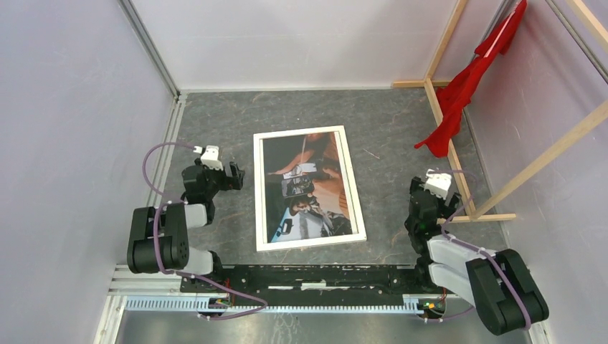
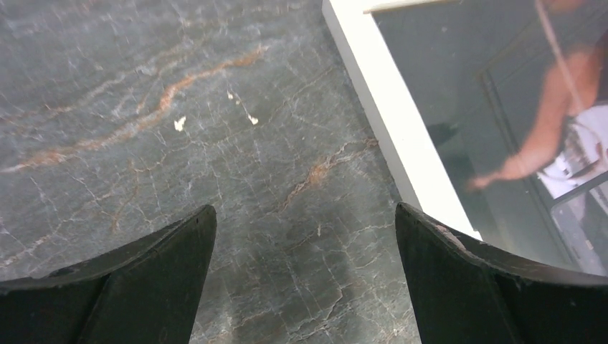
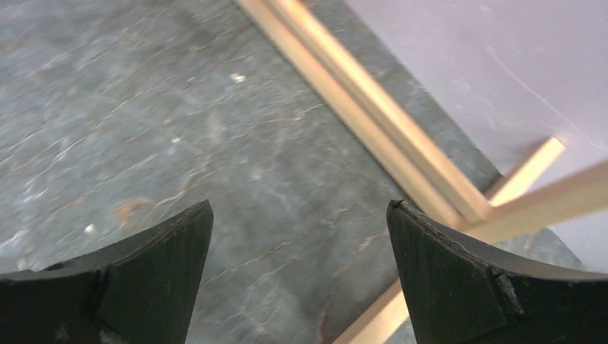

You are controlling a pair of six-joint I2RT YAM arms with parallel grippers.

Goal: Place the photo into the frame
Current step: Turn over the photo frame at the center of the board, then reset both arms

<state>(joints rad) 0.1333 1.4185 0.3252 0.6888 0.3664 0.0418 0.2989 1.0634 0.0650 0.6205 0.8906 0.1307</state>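
Centrally in the top view, the photo [image 1: 308, 186] lies face up within the white frame [image 1: 310, 242], flat on the table [image 1: 215, 115], while the left tool [image 2: 302, 206], just left of the frame, and the right tool [image 3: 300, 203], lower right beside wooden beams [image 3: 358, 104], both gape wide, holding nothing.

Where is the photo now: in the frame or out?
In the frame. From above, the photo fills the frame, white border showing on all four sides, lying flat, picture up, on the table.
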